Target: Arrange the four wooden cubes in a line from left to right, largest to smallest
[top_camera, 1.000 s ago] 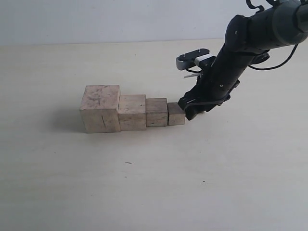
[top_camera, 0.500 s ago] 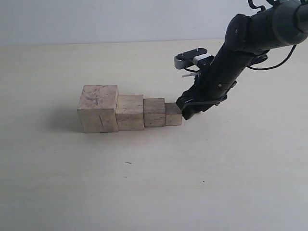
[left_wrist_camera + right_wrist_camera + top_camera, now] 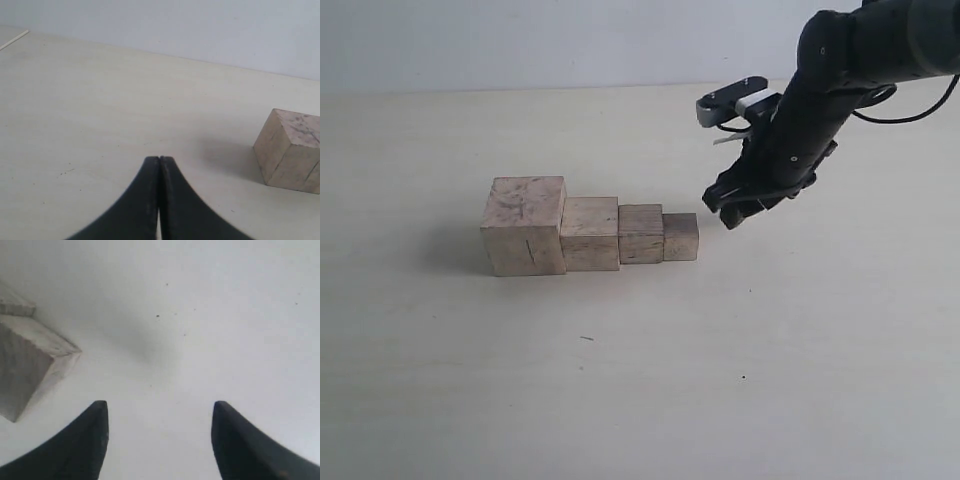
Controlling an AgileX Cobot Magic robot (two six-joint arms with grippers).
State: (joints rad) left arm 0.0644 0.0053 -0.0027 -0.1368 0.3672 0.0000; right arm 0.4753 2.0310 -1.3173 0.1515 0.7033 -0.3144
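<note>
Broad pale surface (image 3: pixel 620 380) carrying everything, with one row of four wooden cubes across it, long axis left to right in the exterior view.

Largest cube (image 3: pixel 525 225) at the left end. Next, second cube (image 3: pixel 592 233), then third cube (image 3: pixel 641 233), then smallest cube (image 3: pixel 680 236) at the right end. Each apparently touching its neighbour, with no gap visible. By the look of it, already in the order asked, largest to smallest.

Key relation: the whole row to the left of the right end effector (image 3: pixel 730 213) and a little lower, with the smallest cube nearest, just beside but clearly apart. Bare surface between tips and block. Right arm far closer to the row's small end than the left.

Right arm reaching down steeply from the upper right of the exterior view, wrist bent, tips aimed down and toward the row, seemingly lifted clear of the surface. In the right wrist view, jaws spread wide around nothing but surface, with the smallest cube off to one side, outside the gap.

Left end effector (image 3: pixel 159 160) out of the exterior view. In its own wrist view, jaws pressed together on nothing, high over the surface, with the largest cube well off to one side.

Probably little left to do beyond pulling back, or a light nudge if the row needs squaring. Risk in any return: clipping the smallest cube and breaking the line.
</note>
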